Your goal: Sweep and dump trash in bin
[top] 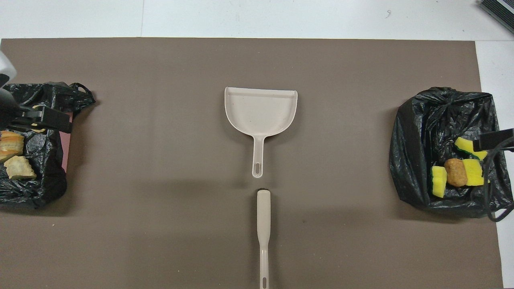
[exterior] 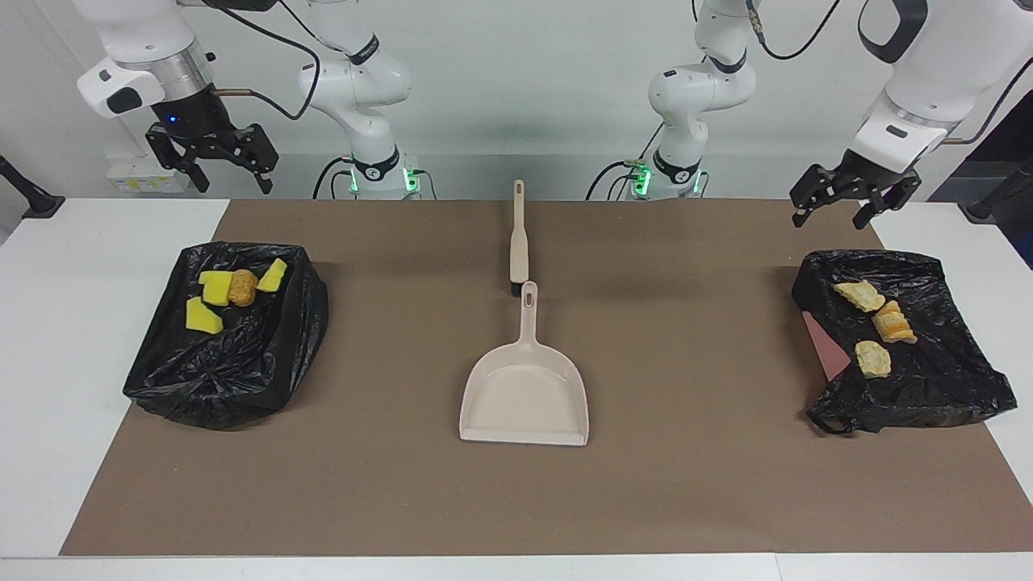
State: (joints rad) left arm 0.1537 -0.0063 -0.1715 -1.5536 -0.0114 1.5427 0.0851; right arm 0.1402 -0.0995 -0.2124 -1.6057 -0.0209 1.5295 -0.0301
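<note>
**Inspector:** Now, no brand, label or legible writing is showing on any item. Where is the trash lying?

**Assistant:** It is sitting in two black-lined bins. The bin at the right arm's end (exterior: 226, 347) is holding three yellow sponge bits (exterior: 203, 315) and a golden-brown lump (exterior: 242, 288), the lump touching the sponge bits beside it. The bin at the left arm's end (exterior: 928, 379) is holding three bread-like pieces (exterior: 894, 323), lying in a loose row that is running nearer-to-farther from the robots.

**Inspector:** And the jaws?

**Assistant:** The right gripper (exterior: 211, 161) is hanging in the air, its fingers standing apart and holding nothing; in the overhead view it is covering part of the outer side of its bin, clear above the sponge bits. The left gripper (exterior: 847, 198) is hanging over its bin, fingers likewise spread and holding nothing, with the bread-like pieces below it.

**Inspector:** The tools?

**Assistant:** The beige dustpan (exterior: 524, 395) is lying mid-table on the brown mat (exterior: 686, 484), handle pointing toward the robots, mouth facing away. The brush (exterior: 518, 234) is lying in line with it, nearer the robots, its head just beside the dustpan's handle tip.
</note>
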